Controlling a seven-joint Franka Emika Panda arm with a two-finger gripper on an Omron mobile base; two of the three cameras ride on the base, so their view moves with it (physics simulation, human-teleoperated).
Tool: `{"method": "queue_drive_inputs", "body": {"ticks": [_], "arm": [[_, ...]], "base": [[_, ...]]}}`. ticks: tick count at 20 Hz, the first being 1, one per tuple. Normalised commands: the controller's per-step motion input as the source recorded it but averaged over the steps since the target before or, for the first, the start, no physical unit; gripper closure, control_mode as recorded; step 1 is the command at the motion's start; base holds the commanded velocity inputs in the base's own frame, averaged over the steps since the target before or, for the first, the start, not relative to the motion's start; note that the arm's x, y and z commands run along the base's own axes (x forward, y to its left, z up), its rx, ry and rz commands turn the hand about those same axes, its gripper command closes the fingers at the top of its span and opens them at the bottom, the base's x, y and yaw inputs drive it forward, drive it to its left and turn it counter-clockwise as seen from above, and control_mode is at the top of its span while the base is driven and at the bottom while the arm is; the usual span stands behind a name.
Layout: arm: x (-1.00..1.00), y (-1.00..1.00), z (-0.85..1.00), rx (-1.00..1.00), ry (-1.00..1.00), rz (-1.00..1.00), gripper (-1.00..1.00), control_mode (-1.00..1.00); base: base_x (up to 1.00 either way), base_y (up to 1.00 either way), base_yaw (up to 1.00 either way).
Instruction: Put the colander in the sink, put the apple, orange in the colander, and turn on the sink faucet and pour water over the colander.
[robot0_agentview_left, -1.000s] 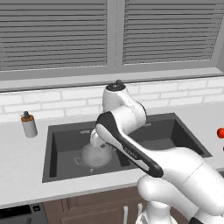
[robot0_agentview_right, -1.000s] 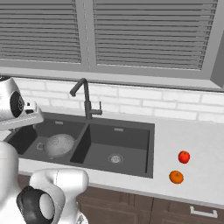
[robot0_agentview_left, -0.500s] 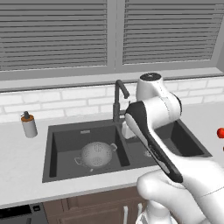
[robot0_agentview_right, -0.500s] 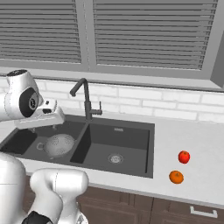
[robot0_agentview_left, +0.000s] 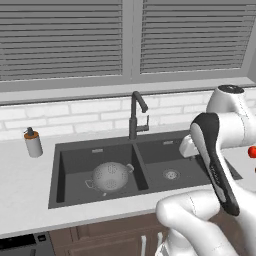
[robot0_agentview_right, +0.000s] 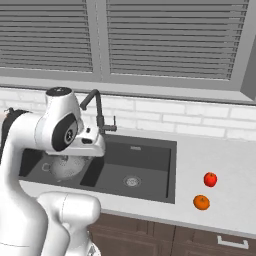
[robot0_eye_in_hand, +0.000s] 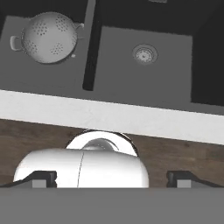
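- Colander (robot0_agentview_left: 109, 176): seated in the left basin of the sink (robot0_agentview_left: 150, 150), upright, handles out to the sides. It is empty. The first task step reads as done.
- Apple (robot0_agentview_right: 210, 179): on the worktop (robot0_agentview_right: 220, 160) to the right of the sink, well apart from the basin edge.
- Orange (robot0_agentview_right: 201, 202): on the same worktop, just beside the apple and nearer the front edge. The two fruits do not touch.
- Faucet (robot0_agentview_left: 136, 114): upright behind the divider between the basins, spout bent over forward. No water stream is visible, so it appears to be off.
- End effector (robot0_eye_in_hand: 111, 179): fingers spread fully wide, nothing between them. In the hand view it looks down over the front worktop edge, with the colander at upper left and the right basin drain (robot0_eye_in_hand: 145, 53) ahead.
- Step in hand: judged to be the transit from the colander to the fruit. Neither fruit is loaded yet.
- Next move: carry the arm right, over the worktop beside the sink, and centre the spread fingers above one fruit. Descend until the fingers straddle its widest part, then close.
- Caution: both fruits are round and may roll if a finger strikes off-centre. The close spacing leaves little room for the finger on the neighbour's side.
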Motion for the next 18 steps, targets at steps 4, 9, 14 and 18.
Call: {"method": "queue_drive_inputs", "body": {"ticks": [4,9,14,18], "arm": [[0.01,-1.0,0.03,0.13,0.0,-0.04,-1.0,-1.0],[0.23,-1.0,0.0,0.12,0.03,-0.07,-1.0,-1.0],[0.45,-1.0,-0.07,0.05,0.05,-0.13,-1.0,-1.0],[0.46,-1.0,-0.26,0.0,0.01,-0.16,-1.0,-1.0]], "base": [[0.0,0.0,0.0],[0.0,0.0,0.0],[0.0,0.0,0.0],[0.0,0.0,0.0]]}}
